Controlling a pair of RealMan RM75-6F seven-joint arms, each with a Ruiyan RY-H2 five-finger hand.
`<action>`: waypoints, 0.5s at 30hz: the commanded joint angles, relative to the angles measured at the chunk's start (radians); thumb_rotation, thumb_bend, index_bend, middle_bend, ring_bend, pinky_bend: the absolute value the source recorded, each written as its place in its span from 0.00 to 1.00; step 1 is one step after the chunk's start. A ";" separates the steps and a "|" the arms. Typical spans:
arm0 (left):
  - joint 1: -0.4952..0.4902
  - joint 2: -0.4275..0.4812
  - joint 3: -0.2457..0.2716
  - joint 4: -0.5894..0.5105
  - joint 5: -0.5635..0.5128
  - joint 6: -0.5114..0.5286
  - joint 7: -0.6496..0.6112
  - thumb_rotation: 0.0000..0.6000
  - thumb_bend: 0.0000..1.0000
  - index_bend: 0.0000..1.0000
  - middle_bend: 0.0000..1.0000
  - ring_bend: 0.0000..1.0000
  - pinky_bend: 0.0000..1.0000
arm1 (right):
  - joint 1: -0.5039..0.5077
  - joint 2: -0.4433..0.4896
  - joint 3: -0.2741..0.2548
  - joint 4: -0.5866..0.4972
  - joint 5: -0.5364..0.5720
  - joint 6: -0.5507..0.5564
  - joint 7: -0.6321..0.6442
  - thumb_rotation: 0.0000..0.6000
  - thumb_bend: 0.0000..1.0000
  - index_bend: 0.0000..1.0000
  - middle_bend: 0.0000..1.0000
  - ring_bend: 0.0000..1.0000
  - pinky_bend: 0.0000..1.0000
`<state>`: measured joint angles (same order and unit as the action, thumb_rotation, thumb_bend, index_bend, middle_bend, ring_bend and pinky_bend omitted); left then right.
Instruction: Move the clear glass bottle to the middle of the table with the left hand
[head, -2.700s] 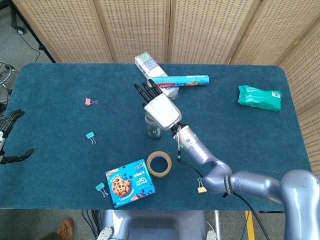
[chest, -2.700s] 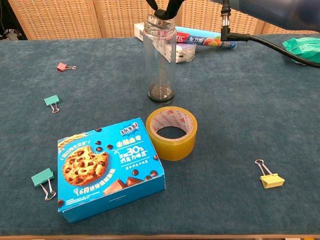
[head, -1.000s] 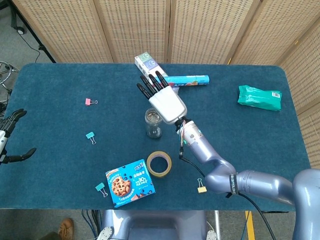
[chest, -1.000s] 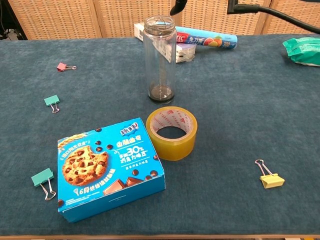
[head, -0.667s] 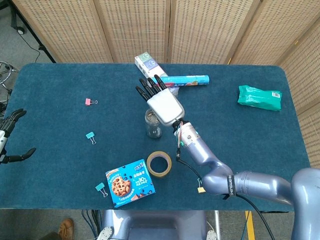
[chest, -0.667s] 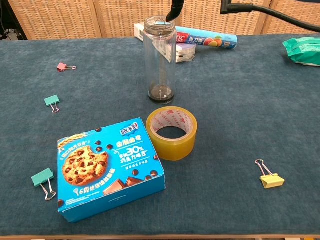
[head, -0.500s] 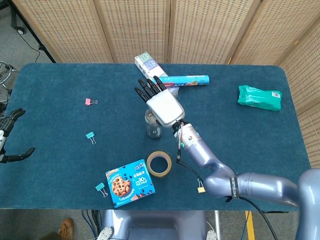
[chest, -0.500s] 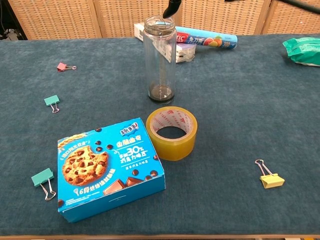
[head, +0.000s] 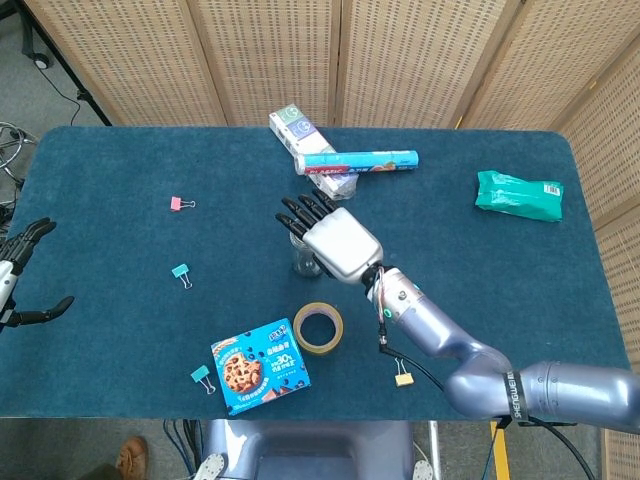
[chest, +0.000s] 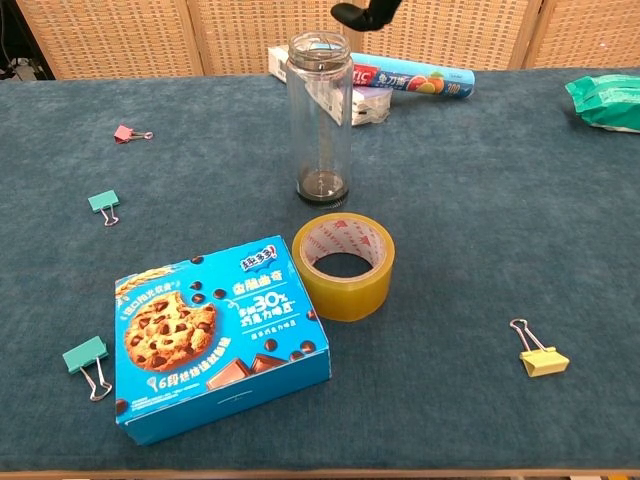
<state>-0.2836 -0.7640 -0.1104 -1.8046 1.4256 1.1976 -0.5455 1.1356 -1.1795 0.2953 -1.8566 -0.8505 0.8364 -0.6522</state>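
Right hand (head: 338, 240) hovers spread over the clear glass bottle (chest: 320, 118), holding nothing. Left hand (head: 22, 275) open, off the counter's (head: 120, 160) left edge. Bottle upright, uncapped, mid-counter; tape roll (chest: 343, 265) just near of it, boxes (head: 312, 152) far, open counter left/right.

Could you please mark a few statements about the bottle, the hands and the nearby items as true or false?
1. The clear glass bottle stands upright. True.
2. The right hand grips the bottle. False: it hovers above it with fingers spread.
3. The left hand is at the table's left edge, holding nothing. True.
4. The tape roll lies on the cookie box. False: it sits on the table beside the box.
5. The yellow binder clip is inside the bottle. False: it lies on the table.
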 joint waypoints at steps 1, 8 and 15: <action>-0.002 -0.002 -0.001 0.000 -0.005 -0.003 0.003 1.00 0.26 0.00 0.00 0.00 0.00 | 0.009 -0.007 -0.039 0.021 -0.013 0.009 -0.034 1.00 0.71 0.00 0.00 0.00 0.00; -0.006 -0.002 -0.003 0.001 -0.010 -0.010 0.004 1.00 0.26 0.00 0.00 0.00 0.00 | 0.026 -0.024 -0.073 0.036 0.003 0.031 -0.074 1.00 0.77 0.02 0.00 0.00 0.00; -0.005 0.000 -0.002 0.000 -0.007 -0.010 0.000 1.00 0.26 0.00 0.00 0.00 0.00 | 0.049 -0.038 -0.102 0.036 0.034 0.031 -0.100 1.00 0.77 0.05 0.00 0.00 0.00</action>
<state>-0.2889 -0.7639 -0.1120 -1.8043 1.4186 1.1880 -0.5459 1.1830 -1.2163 0.1952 -1.8204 -0.8176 0.8674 -0.7512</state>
